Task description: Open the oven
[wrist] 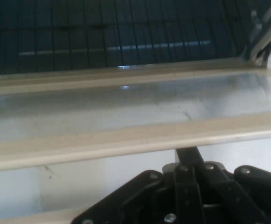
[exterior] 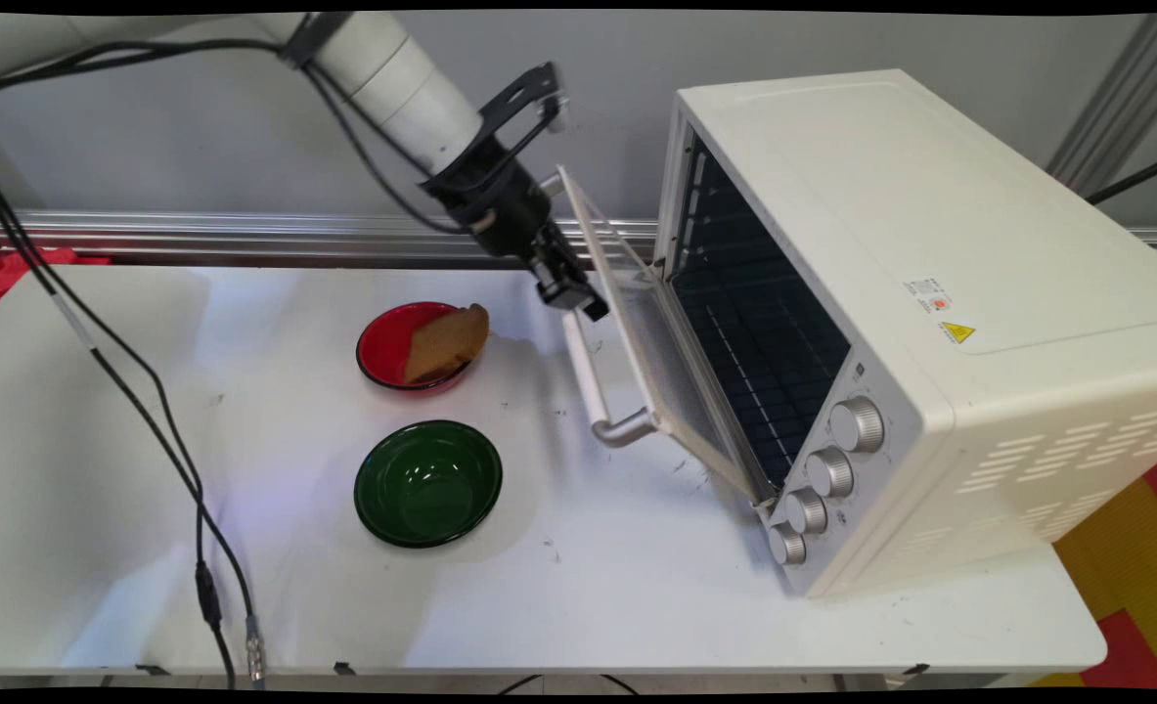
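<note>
A cream toaster oven stands on the right of the table with its glass door hanging partly open. My gripper is near the middle of the door's free edge, its tip tucked between the white handle bar and the door. In the hand view the gripper looks shut, its narrow black tip reaching up under the door's cream rim. The door glass and the dark wire rack lie beyond. Whether the fingers touch the handle is hidden.
A red bowl with a slice of brown bread sits left of the door. A green bowl stands nearer the front. Several knobs line the oven's front. Black cables hang across the table's left.
</note>
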Tool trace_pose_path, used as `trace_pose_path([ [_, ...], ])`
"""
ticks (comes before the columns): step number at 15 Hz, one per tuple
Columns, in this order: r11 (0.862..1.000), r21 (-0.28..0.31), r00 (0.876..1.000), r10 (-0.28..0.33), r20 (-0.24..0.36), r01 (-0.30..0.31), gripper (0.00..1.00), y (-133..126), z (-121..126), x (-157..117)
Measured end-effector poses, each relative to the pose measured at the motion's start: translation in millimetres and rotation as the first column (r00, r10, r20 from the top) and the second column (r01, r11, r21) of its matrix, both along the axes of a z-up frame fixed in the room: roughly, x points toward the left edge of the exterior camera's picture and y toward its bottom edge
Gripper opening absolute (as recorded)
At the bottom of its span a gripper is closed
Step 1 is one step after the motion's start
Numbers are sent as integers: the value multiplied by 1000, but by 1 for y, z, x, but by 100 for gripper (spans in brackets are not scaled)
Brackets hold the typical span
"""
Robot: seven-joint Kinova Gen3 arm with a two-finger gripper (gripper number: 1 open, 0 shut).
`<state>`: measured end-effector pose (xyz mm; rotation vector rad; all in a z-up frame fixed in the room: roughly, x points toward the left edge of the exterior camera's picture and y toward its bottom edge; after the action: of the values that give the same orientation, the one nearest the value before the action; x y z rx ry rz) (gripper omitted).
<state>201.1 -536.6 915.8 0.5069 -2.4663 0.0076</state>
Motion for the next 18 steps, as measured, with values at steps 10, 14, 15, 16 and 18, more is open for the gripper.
trace_pose_path([
  [10,997,-52,998,-56,23,57,0,18,-44,48],
  [14,996,-60,997,-64,32,66,0,27,-61,58],
  [15,996,-61,997,-66,35,68,0,28,-64,60],
  [16,996,-62,997,-68,37,70,0,30,-68,62],
  [18,995,-63,997,-70,40,73,0,34,-72,67],
])
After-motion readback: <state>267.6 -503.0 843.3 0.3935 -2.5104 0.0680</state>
